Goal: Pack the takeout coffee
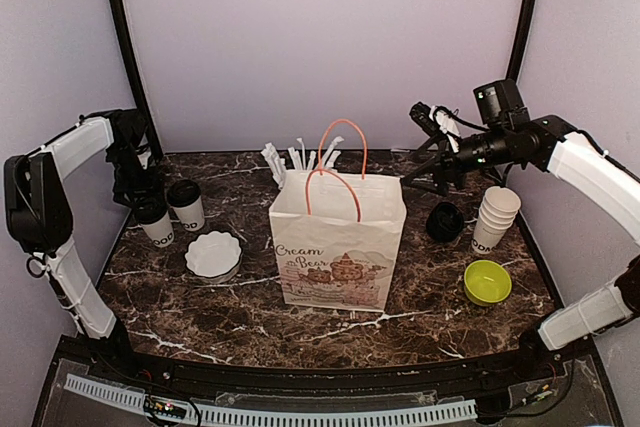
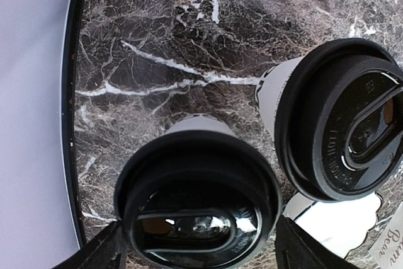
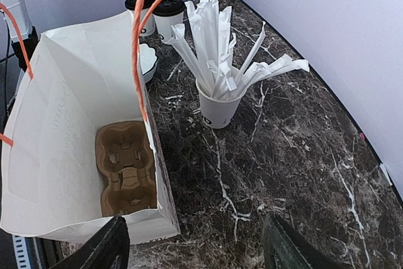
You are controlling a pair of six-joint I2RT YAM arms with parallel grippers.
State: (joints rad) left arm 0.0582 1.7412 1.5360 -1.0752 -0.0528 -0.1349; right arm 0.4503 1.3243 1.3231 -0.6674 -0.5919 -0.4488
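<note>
Two takeout coffee cups with black lids stand at the table's far left, one nearer the wall point(image 1: 155, 219) and one beside it point(image 1: 186, 204). My left gripper point(image 1: 140, 190) hangs right over the wall-side cup. In the left wrist view its lid point(image 2: 198, 203) fills the space between my fingers point(image 2: 94, 253), which stand open on either side of it; the other cup point(image 2: 343, 121) is to the right. The paper bag point(image 1: 340, 242) stands mid-table with a cardboard cup carrier point(image 3: 126, 168) on its floor. My right gripper point(image 1: 428, 119) is open and empty, raised behind the bag's right side point(image 3: 195, 247).
A white cup of wrapped straws point(image 3: 217, 108) stands behind the bag. A scalloped white dish point(image 1: 213, 253) lies next to the coffees. On the right are a stack of lidless cups point(image 1: 495, 217), a black stack of lids point(image 1: 444, 221) and a green bowl point(image 1: 487, 282).
</note>
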